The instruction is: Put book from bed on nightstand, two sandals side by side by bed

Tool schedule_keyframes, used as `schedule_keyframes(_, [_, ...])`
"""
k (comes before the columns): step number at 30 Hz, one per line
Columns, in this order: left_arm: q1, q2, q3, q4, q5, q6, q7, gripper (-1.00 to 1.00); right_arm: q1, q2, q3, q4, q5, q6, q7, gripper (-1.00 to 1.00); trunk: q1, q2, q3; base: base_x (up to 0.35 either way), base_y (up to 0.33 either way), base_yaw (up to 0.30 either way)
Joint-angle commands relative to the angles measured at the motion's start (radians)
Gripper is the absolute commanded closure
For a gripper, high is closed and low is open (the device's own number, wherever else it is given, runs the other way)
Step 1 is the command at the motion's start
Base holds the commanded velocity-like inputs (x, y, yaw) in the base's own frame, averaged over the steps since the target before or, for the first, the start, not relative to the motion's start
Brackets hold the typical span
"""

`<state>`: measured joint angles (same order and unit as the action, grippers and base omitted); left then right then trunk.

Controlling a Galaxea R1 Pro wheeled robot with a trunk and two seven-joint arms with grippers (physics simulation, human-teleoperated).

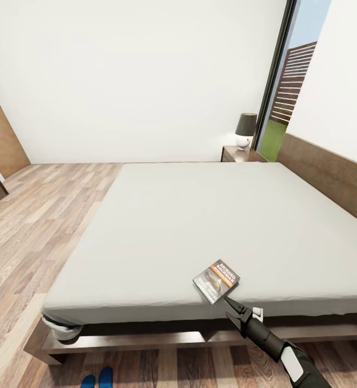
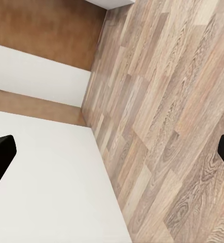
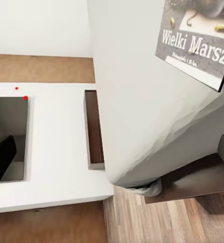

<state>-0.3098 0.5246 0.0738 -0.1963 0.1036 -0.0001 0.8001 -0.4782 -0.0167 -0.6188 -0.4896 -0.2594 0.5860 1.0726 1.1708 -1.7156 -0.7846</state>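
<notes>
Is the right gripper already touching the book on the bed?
Apart. Head view: bare mattress separates the right gripper from the book lying on the bed.

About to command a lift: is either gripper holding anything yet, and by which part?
Nothing is held. The right gripper is open just short of the book, which lies flat near the bed's edge. The left gripper is open over bare floor.
</notes>
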Motion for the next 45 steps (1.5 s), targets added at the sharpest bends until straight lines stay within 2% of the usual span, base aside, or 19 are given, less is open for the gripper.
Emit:
schedule_keyframes(1, [0.0,0.0,0.0,-0.002,0.007,0.0,0.002,-1.0,0.0,0.0,-0.002,0.0,-0.003,0.007,0.002,-1.0,0.0,0.0,-0.001,0.0,0.0,0.0])
schedule_keyframes(9, [0.0,0.0,0.0,-0.002,0.006,0.0,0.002,-1.0,0.001,0.0,-0.004,0.0,-0.003,0.007,0.002,-1.0,0.0,0.0,-0.001,0.0,0.0,0.0])
schedule_keyframes(25, [0.0,0.0,0.0,-0.002,0.006,0.0,0.0,-1.0,0.002,-0.001,-0.004,0.0,-0.003,0.007,0.005,-1.0,0.061,-0.112,-0.051,0.0,0.0,0.0])
schedule_keyframes(45, [0.0,0.0,-0.001,-0.002,0.006,0.0,-0.002,-1.0,0.006,-0.009,-0.005,0.0,-0.003,0.008,0.07,-1.0,0.061,-0.112,-0.051,0.0,0.0,0.0])
